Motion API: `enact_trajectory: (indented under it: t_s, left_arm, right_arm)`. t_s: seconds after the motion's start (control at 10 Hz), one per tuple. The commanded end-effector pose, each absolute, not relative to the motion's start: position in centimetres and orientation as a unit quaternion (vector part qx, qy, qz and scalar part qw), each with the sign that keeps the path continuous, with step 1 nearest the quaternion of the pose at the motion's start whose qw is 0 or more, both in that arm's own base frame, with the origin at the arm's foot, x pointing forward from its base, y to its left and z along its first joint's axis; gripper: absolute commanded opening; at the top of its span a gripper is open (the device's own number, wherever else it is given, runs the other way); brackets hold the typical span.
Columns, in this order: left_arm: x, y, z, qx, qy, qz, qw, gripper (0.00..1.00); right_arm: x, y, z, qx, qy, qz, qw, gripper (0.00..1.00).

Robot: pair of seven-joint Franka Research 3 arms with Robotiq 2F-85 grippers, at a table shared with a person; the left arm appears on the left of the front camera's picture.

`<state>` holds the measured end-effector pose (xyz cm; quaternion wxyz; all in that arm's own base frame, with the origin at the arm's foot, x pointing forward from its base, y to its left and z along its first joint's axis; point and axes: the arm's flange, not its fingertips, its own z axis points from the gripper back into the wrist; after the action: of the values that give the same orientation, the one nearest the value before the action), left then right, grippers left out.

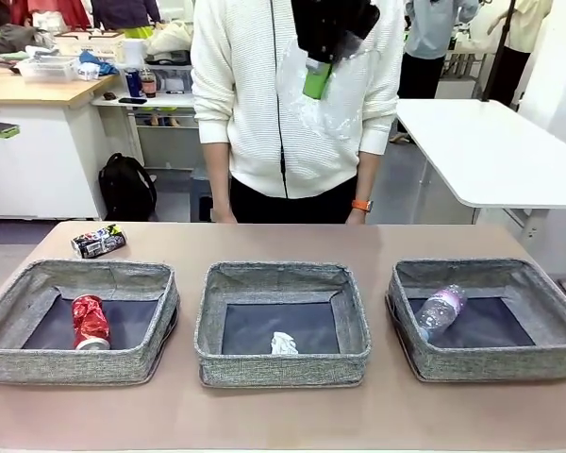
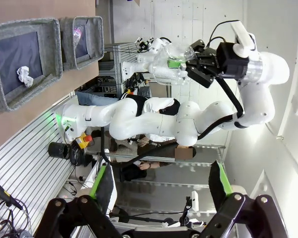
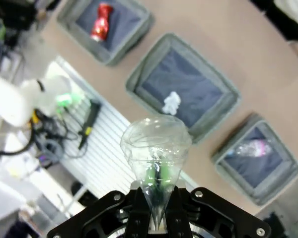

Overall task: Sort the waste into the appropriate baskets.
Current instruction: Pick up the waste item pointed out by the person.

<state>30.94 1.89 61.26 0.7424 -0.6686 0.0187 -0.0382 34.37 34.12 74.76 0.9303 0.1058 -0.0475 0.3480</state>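
The right tool is clenched on the gathered end of the clear plastic bag, which hangs in the air at the lower middle of its wrist frame, above the surface. Light, thin and limp, it would likely buckle or slip if squeezed mid-body; the gathered end seems the safer hold. The left tool is released and empty.

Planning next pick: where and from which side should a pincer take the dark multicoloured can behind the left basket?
Probably across the round body of the dark multicoloured can, mid-length, from above. It lies on its side, ends pointing roughly left and right, and the rear wall of the grey woven basket sits close in front.
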Motion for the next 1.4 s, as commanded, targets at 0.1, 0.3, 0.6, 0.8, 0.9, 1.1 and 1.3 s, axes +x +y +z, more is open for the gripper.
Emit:
enact_trajectory:
  t_s: [0.1, 0.3, 0.6, 0.8, 0.9, 1.1, 1.3]
  left_arm:
    - [30.7, 1.8, 61.3, -0.677, 0.015, -0.046, 0.734, 1.0]
    - [30.7, 1.8, 61.3, -0.677, 0.015, -0.046, 0.734, 1.0]
    - [30.7, 1.8, 61.3, -0.677, 0.015, -0.046, 0.734, 1.0]
    - [30.7, 1.8, 61.3, -0.677, 0.015, -0.046, 0.734, 1.0]
    - [30.7, 1.8, 61.3, -0.677, 0.015, -0.046, 0.734, 1.0]
    - [30.7, 1.8, 61.3, -0.677, 0.015, -0.046, 0.734, 1.0]
    - [30.7, 1.8, 61.3, -0.677, 0.015, -0.046, 0.734, 1.0]
  right_arm:
    - [33.4, 39.2, 79.4, 0.129, -0.014, 0.23, 0.964, 0.01]
    - [33.5, 40.2, 80.8, 0.119, 0.02, 0.146, 0.982, 0.01]
    - [34.1, 40.9, 81.1, 0.114, 0.022, 0.125, 0.985, 0.01]
    - [33.7, 39.3, 79.1, 0.124, 0.024, 0.131, 0.983, 0.01]
    - [34.1, 39.5, 78.9, 0.125, 0.025, 0.13, 0.983, 0.01]
    - [35.7, 39.2, 76.4, 0.115, 0.067, 0.109, 0.985, 0.01]
    - [36.7, 38.3, 75.0, 0.096, 0.082, 0.086, 0.988, 0.01]
